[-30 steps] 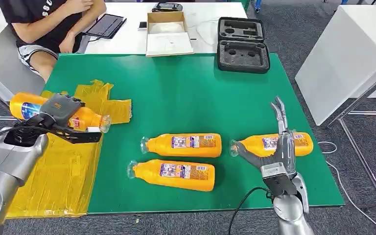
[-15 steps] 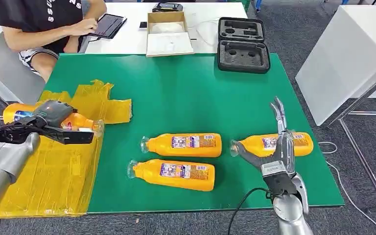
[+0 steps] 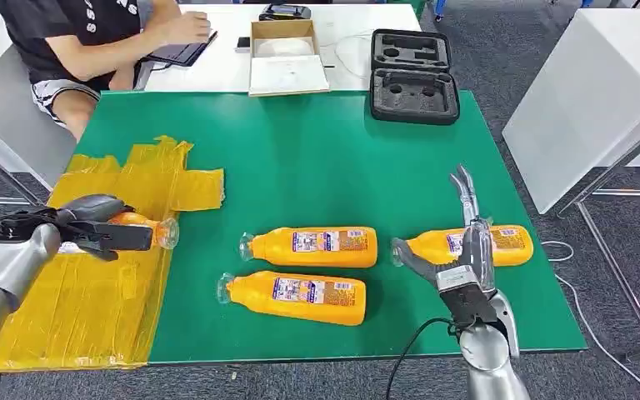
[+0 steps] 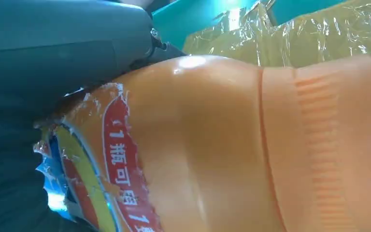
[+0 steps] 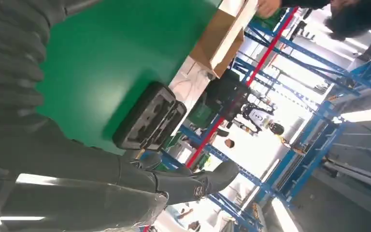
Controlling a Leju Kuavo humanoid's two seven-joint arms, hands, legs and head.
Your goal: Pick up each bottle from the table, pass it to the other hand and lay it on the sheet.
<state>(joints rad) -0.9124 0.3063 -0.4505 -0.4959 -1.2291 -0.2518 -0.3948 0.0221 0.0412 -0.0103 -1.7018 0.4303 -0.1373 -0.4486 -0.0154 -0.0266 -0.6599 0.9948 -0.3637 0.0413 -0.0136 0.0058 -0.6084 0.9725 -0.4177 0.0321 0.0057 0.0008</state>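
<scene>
Green tabletop (image 3: 317,158), yellow sheet (image 3: 92,292) along one side. Left hand (image 3: 92,227) wrapped around an orange bottle (image 3: 137,223), low over the sheet, bottle body mostly hidden by fingers. Right hand (image 3: 463,250) spread and holding nothing, partly covering one bottle (image 3: 500,244) far from the sheet. Two more bottles (image 3: 321,247) (image 3: 300,297) lying just off the sheet's edge.

A black foam-lined case (image 3: 414,77) lies open at the green table's (image 3: 317,158) far right edge. Beyond it, on a white table (image 3: 350,33), sits an open cardboard box (image 3: 287,57) — a seated person (image 3: 83,42) handles a tablet (image 3: 179,50) at its left end.
</scene>
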